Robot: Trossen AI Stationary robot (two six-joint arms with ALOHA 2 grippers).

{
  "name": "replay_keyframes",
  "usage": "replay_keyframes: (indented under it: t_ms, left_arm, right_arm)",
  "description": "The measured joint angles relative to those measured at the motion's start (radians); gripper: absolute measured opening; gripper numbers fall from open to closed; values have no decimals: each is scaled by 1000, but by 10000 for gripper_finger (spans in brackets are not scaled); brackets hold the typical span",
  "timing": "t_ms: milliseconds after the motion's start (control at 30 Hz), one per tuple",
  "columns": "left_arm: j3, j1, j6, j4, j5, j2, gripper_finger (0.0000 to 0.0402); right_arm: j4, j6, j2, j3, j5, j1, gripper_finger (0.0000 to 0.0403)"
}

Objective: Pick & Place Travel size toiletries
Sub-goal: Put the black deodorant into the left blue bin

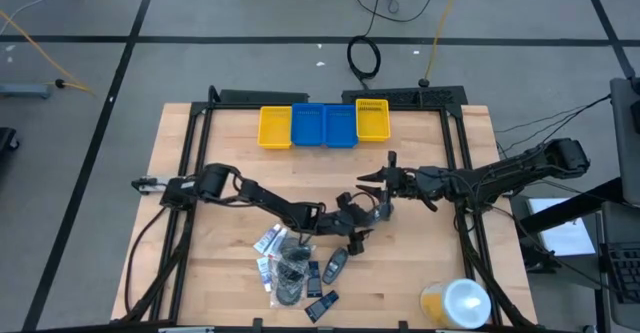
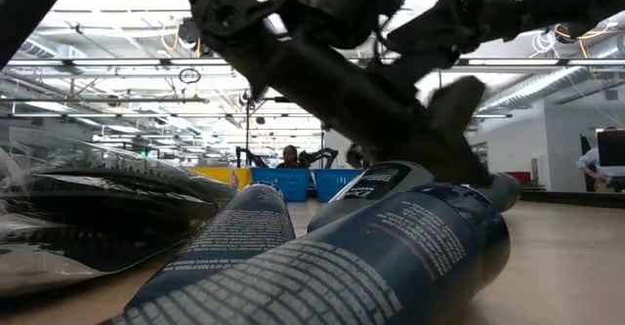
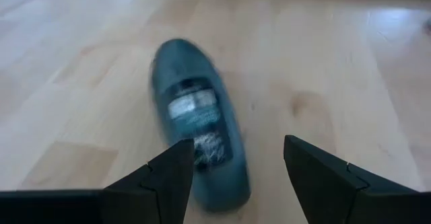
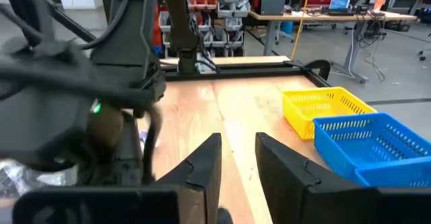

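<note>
The toiletries lie in a loose pile (image 1: pixel 290 263) near the table's near edge: white-and-blue tubes, black packets, flat black pieces. A dark grey mini bottle (image 1: pixel 337 264) lies flat on its side at the pile's right. My left gripper (image 1: pixel 354 235) hovers just above this bottle (image 3: pixel 199 140), open, with the bottle's near end by one finger (image 3: pixel 168 177). I cannot tell whether it touches. My right gripper (image 1: pixel 372 188) waits mid-table, just beyond the left one. It is open by a narrow gap (image 4: pixel 237 163) and holds nothing.
Yellow and blue bins (image 1: pixel 323 125) stand in a row at the far edge. A large yellow container with a white lid (image 1: pixel 455 303) sits at the near right corner. In the low view, tubes (image 2: pixel 391 247) and a clear packet (image 2: pixel 98 208) fill the foreground. Bare wood lies between pile and bins.
</note>
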Motion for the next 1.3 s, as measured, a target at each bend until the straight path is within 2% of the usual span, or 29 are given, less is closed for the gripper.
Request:
replay_keyframes:
  t_ms: [100,300,1000,1133,1300]
  left_arm:
    - [35,2,-11,-76,-25,16,230]
    - [41,6,-3,-30,-35,24,230]
    - [41,24,-158,23,-55,90,230]
    - [41,25,-127,71,-53,93,230]
    - [41,32,-124,26,-72,92,213]
  right_arm:
    - [1,0,0,0,0,0,91]
    - [-3,0,0,-1,0,0,91]
    - [7,-22,0,0,0,0,95]
    - [6,-22,0,0,0,0,94]
    - [3,-22,0,0,-1,0,96]
